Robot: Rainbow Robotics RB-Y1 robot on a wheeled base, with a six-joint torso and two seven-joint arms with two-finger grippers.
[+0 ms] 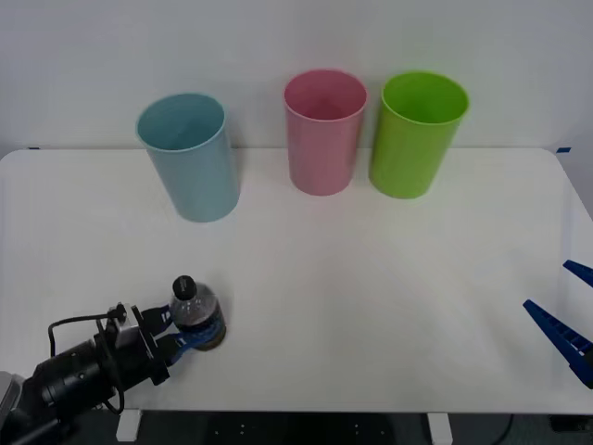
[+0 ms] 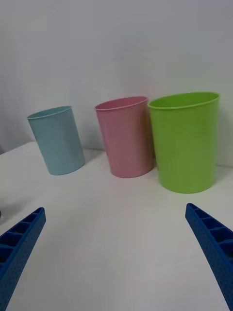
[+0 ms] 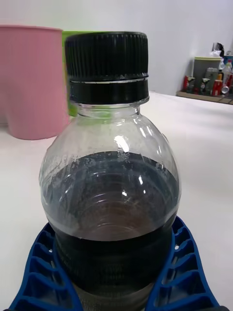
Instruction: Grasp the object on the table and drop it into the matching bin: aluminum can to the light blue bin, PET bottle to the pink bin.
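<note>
The left gripper [image 1: 185,338], low over the near left part of the wide white table [image 1: 371,306], has its blue ribbed fingers [image 3: 182,272] clamped around the small clear plastic bottle with black cap and dark brown liquid [image 1: 197,315], which stands upright between them! Well beyond it wait the tall pale blue plastic bin [image 1: 190,158], the tall pink plastic bin [image 1: 323,133] and a lime green plastic bin [image 1: 417,134] in a row. Off at the table's near right edge, the right gripper [image 1: 565,311] hangs idle, fingers spread wide, nothing between them.

Three tall plastic bins, pale blue [image 1: 190,158], pink [image 1: 324,132] and lime green [image 1: 417,134], line the white table's [image 1: 371,306] far edge; its middle lies open.
</note>
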